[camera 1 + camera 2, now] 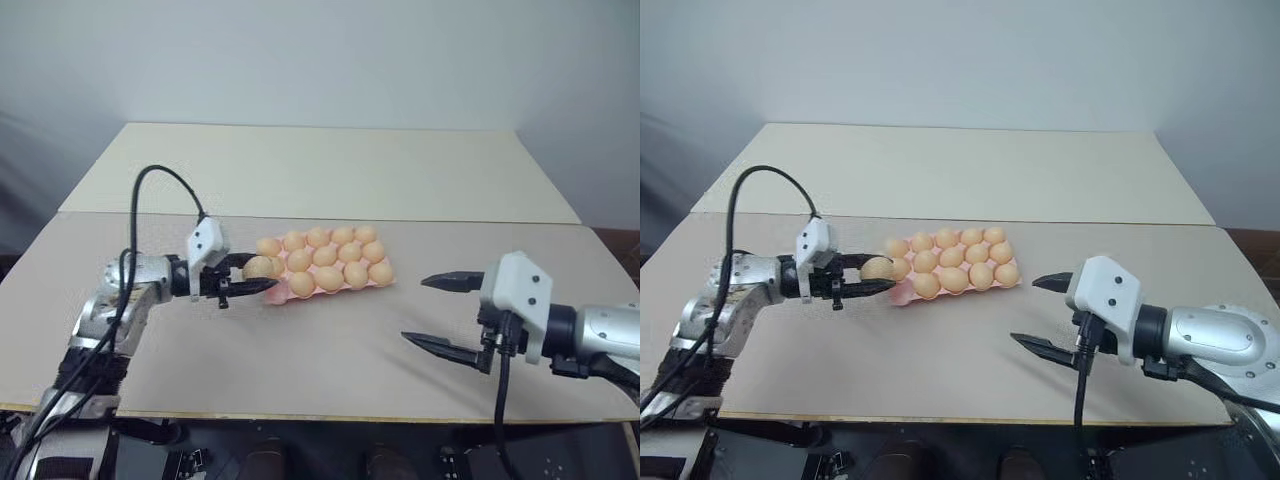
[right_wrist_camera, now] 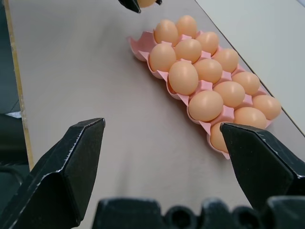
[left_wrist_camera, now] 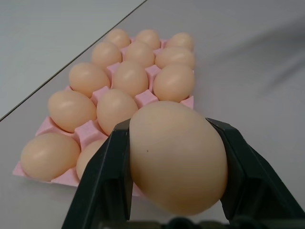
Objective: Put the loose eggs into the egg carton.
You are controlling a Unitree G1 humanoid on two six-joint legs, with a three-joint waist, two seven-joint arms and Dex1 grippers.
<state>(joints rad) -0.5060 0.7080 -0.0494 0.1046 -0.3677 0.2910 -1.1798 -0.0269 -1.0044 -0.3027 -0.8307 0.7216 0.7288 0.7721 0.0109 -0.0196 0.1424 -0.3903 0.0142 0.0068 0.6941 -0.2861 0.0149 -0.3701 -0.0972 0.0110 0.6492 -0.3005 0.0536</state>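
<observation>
The left gripper (image 1: pixel 262 283) was clamped on a smooth tan-orange egg (image 3: pixel 177 157), held just beside the left end of the pale pink moulded egg carton (image 2: pixel 138 49) on the beige table (image 1: pixel 300 350). The right gripper (image 1: pixel 440 313) hovered with fingers wide apart, well right of the carton.

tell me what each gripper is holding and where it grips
The left gripper holds an egg across its sides, one finger on each side. The right gripper is open and empty.
</observation>
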